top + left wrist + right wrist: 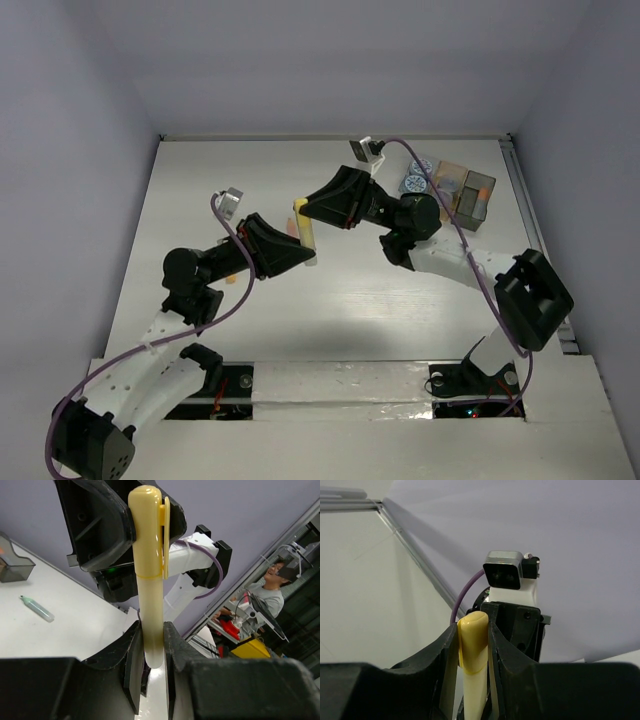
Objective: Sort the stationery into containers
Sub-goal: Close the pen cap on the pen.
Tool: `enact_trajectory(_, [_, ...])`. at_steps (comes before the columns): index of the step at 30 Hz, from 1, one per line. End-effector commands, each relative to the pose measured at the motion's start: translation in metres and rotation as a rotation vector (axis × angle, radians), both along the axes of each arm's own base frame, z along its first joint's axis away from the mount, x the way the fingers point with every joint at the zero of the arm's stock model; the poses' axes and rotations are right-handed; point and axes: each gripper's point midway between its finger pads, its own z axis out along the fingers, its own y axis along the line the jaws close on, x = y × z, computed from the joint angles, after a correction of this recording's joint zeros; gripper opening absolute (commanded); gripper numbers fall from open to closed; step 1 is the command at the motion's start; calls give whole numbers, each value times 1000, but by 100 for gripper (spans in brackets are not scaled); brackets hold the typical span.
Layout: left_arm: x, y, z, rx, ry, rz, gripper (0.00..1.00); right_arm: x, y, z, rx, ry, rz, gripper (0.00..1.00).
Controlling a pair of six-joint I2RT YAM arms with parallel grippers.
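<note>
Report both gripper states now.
Left gripper: shut on the yellow marker.
Right gripper: shut on the same yellow marker's other end.

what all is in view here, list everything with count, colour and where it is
yellow marker: 1, pale yellow, off the table, gripped at both ends
green marker: 1, light green, lying on the table
small orange item: 1, orange, on the table by the left arm, too small to identify
rolls: at least 2, blue-white, far right, beside the amber container
amber container: 1, amber-brown, far right of the table
grey container: 1, smoky grey, next to the amber one, something orange inside
table: 1, white
person: 1, grey shirt, beyond the table
left gripper: 1, black, shut on the yellow marker
right gripper: 1, black, shut on the yellow marker
</note>
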Motion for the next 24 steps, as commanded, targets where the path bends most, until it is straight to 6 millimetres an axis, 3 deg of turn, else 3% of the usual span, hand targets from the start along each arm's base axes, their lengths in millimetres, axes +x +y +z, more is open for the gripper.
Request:
enact_trajectory(1, [-29,19,82,-164,-282,33,0,-37,1,-8,7,-150,81,1])
enact_trajectory(7, [-36,24,96,-165,-311,57,0,-36,4,-47,-115,-100,39,0])
enact_trajectory(12, [-30,28,103,-134,-334,133,0,-39,8,-80,-238,-56,2,0])
enact_trajectory(13, [-29,28,104,-132,-334,141,0,-35,11,-97,-307,-12,-8,0])
enact_trajectory(15, [-29,29,109,-136,-348,147,0,-39,16,-106,-354,-24,-46,0])
enact_trajectory(16, [-28,28,110,-134,-346,146,0,-38,18,-122,-421,12,-55,0])
enact_trajectory(24, [-28,30,135,-157,-403,171,0,-48,19,-180,-557,70,-108,0])
